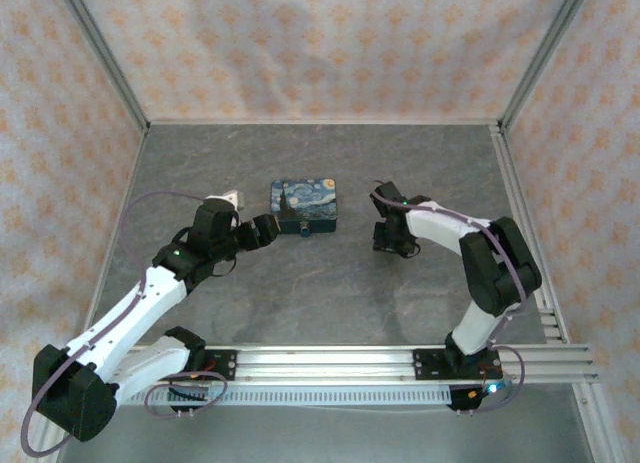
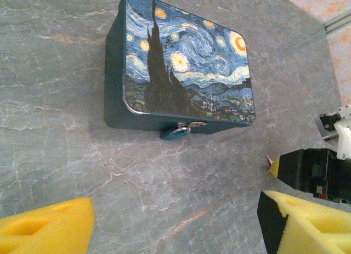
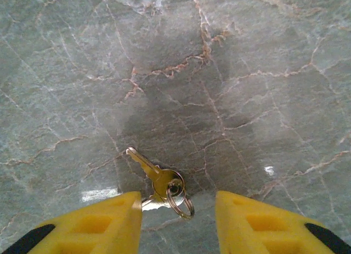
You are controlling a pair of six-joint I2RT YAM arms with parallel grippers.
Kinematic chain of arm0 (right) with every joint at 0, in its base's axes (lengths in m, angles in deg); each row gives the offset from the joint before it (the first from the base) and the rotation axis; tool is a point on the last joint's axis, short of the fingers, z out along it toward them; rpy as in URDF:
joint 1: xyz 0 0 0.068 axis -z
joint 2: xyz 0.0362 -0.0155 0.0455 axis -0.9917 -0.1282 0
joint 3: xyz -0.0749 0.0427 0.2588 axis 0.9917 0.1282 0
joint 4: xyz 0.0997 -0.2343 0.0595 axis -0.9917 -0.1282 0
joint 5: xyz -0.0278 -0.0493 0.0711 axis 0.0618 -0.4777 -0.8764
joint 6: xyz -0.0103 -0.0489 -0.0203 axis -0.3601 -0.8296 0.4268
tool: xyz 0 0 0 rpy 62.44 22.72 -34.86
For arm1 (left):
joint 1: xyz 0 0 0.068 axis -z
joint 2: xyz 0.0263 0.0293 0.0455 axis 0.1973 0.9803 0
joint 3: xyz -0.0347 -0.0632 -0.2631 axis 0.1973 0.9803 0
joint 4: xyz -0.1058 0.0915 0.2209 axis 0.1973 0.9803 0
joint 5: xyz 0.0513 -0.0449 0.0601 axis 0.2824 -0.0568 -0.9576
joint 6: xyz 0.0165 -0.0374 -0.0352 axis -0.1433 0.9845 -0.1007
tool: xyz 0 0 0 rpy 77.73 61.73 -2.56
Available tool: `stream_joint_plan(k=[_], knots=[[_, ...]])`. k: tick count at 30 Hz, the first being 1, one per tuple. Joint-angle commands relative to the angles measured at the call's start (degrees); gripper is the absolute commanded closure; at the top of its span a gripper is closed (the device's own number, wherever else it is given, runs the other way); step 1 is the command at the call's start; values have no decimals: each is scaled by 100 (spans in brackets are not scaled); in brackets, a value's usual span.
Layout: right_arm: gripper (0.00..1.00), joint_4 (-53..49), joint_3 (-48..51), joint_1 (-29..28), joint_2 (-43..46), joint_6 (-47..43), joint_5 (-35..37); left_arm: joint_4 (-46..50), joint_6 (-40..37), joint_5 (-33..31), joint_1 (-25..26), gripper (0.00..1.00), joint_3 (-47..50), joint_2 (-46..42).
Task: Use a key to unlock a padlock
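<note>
Right gripper (image 3: 178, 213): fingers apart, the key (image 3: 155, 176) lying flat on the grey table (image 3: 247, 73) between them, with its ring. Left gripper (image 2: 175, 221): fingers apart, near the padlock (image 2: 176, 132), which sits against the front wall of the swirl-painted box (image 2: 186, 67).

Left gripper (image 2: 175, 227) agape; right gripper (image 3: 177, 220) agape

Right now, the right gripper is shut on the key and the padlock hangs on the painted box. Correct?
No: the right gripper is open, the key lying between its fingers, as the right wrist view shows. The padlock does hang on the painted box.
</note>
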State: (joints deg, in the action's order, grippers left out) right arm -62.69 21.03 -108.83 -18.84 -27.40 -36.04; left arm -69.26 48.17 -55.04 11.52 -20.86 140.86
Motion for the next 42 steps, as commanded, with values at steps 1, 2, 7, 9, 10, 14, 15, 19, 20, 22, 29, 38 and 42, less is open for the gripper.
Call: stream_joint_plan(k=[1, 2, 7, 9, 10, 14, 15, 19, 20, 22, 29, 38, 42], knots=[[61, 101, 104, -9, -112, -70, 50, 33, 64, -92, 31, 21, -5, -20], [62, 117, 107, -14, -127, -79, 86, 27, 71, -95, 39, 21, 8, -29], [67, 198, 63, -10, -297, -132, 114, 14, 73, -100, 39, 21, 30, -33], [72, 210, 45, -9, -364, -141, 105, 27, 84, -103, 37, 21, 43, -50], [74, 221, 40, -11, -384, -140, 87, 30, 91, -114, 39, 21, 47, -74], [79, 301, 122, -13, -400, -157, 58, 38, 106, -163, 40, 21, 120, -185], [81, 311, 133, -10, -411, -173, 84, 40, 113, -171, 39, 21, 143, -206], [90, 355, 151, -10, -381, -257, 122, 14, 150, -163, 40, 21, 197, -263], [92, 371, 159, -8, -345, -284, 139, 11, 152, -172, 40, 21, 197, -262], [94, 406, 185, -9, -226, -336, 205, -3, 152, -184, 39, 21, 189, -272], [99, 552, 298, -11, 166, -539, 250, -65, 178, -165, 40, 21, 191, -245], [100, 829, 485, -8, 1107, -689, 49, -57, 180, -145, 48, 21, 1, -256], [100, 786, 403, -9, 1637, -746, -87, -87, 169, -75, 72, 21, -205, -194]])
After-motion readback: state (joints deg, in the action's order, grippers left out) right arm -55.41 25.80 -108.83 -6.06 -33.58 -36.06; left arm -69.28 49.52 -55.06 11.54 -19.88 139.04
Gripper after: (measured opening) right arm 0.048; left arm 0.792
